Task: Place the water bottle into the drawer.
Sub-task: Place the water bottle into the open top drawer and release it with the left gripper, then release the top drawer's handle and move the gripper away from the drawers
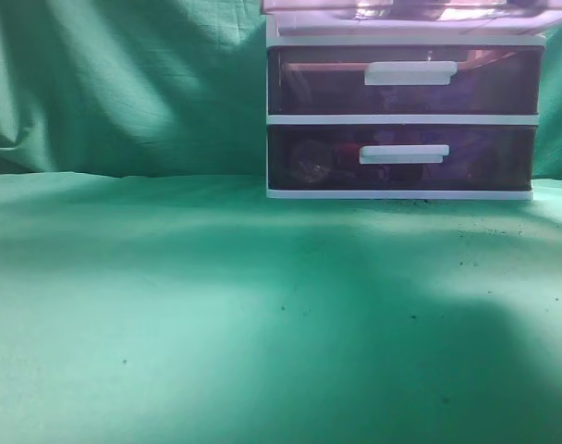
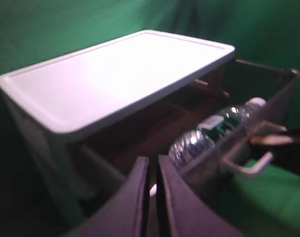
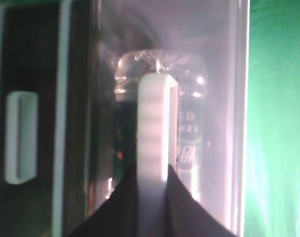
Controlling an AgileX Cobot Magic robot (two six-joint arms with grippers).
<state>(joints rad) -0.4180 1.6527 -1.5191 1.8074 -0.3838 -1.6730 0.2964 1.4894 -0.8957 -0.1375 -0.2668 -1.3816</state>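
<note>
From the exterior view I see only the green-draped desk (image 1: pixel 262 314) and the lower part of the drawer unit (image 1: pixel 401 118); its two lower drawers are shut with their white handles flush. The drawer (image 1: pixel 401 11) I care about shows only as a pale strip at the very top edge, jutting out over the fronts below. Neither arm appears here.

In the left wrist view, my left gripper (image 2: pixel 153 197) has its fingers (image 2: pixel 135 202) drawn close, only a thin slit between them, and I see nothing held in them. Just beyond and to the right of those fingers the top drawer (image 2: pixel 283 86) stands pulled out from under the unit's white lid (image 2: pixel 115 74). The water bottle (image 2: pixel 209 133) lies on its side inside, along the front wall, cap end farther from my fingers. A white bar handle (image 2: pixel 248 165) shows on the outside of that front, with the tip of the other arm near it at the right edge.

In the right wrist view, my right gripper (image 3: pixel 152 197) has its dark fingers (image 3: pixel 187 207) closed on the white handle (image 3: pixel 154 123), one on each side. Straight past them, through the translucent front, I make out the bottle (image 3: pixel 189 128) and its label.

My judgement: the placing is done, the bottle is in the drawer. What is left, if anything, is pushing the drawer home with the right arm and letting go.
</note>
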